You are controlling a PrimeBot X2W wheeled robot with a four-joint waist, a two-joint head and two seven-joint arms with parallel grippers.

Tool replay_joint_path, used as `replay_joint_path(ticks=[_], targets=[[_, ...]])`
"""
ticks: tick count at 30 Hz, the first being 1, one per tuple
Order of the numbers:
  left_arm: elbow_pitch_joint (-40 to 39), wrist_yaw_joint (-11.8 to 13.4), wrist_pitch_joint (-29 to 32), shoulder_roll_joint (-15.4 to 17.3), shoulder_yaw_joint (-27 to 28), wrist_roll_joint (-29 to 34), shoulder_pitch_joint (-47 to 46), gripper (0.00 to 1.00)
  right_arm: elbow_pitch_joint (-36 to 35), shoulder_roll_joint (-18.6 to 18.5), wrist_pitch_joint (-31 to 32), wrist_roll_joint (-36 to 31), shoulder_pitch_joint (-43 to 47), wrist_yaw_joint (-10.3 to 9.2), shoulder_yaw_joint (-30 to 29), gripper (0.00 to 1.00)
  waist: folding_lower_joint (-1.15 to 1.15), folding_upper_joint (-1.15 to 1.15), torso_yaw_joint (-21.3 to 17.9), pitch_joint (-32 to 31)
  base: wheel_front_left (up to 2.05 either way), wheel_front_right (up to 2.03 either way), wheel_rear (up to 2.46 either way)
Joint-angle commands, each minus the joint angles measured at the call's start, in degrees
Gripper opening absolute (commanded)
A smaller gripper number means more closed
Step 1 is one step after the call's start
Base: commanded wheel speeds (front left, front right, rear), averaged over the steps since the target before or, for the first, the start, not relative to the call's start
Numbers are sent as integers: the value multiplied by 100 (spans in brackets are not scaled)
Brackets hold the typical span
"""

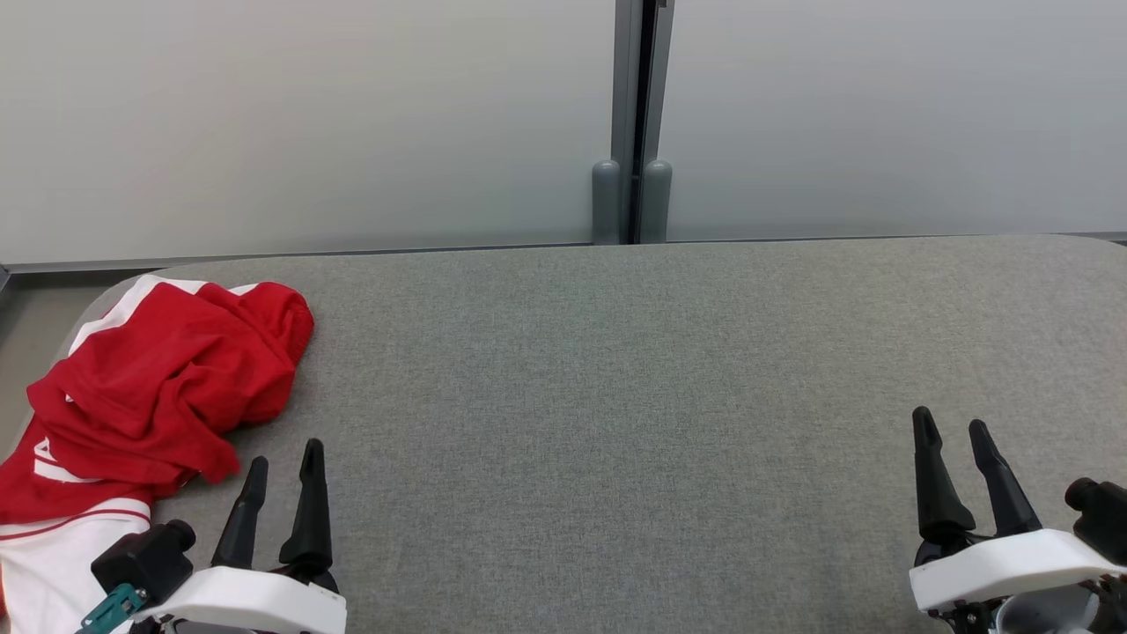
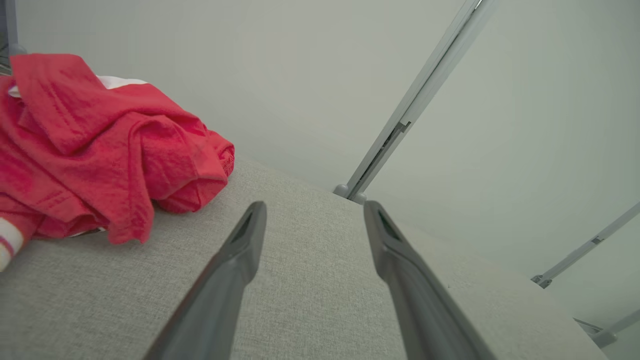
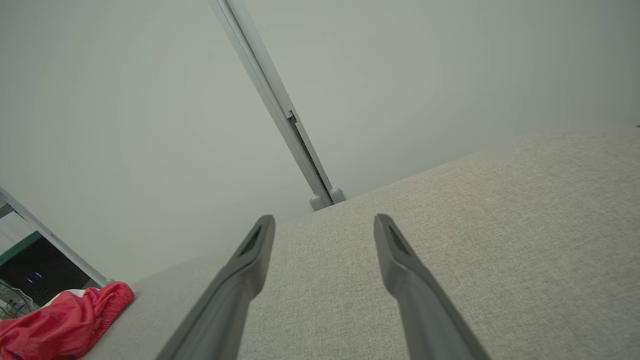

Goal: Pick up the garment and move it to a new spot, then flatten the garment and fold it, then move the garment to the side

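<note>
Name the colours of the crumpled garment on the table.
Red with white panels and stripes; the garment shows best in the head view.

The garment [image 1: 158,387] lies at the tabletop's [image 1: 616,396] left edge, just beyond my left gripper [image 1: 283,458]; my right gripper [image 1: 951,423] is near the right edge.

red garment [image 1: 167,379], crumpled (white trim), table's left
</note>
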Motion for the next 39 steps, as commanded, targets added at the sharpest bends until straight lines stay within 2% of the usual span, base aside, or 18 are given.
replay_joint_path(ticks=[1, 8, 26, 39], targets=[[-68, 56, -51, 60, 13, 179, -25, 100, -84, -60, -80, -183, -17, 10, 16, 100, 0, 0, 4, -2, 0, 0, 0], [-111, 198, -162, 89, -4, 634, 38, 100, -74, -73, -190, -635, 39, 11, 38, 100, 0, 0, 16, -13, 0, 0, 0], [-115, 302, -399, 138, 27, 1536, 140, 100, -41, -16, -423, -1588, 170, 11, 9, 100, 0, 0, 16, -9, 0, 0, 0], [-45, 210, -564, 142, 83, 2129, 218, 100, 79, 26, -590, -2003, 234, 12, -65, 100, 0, 0, 56, -25, 0, 0, 0]])
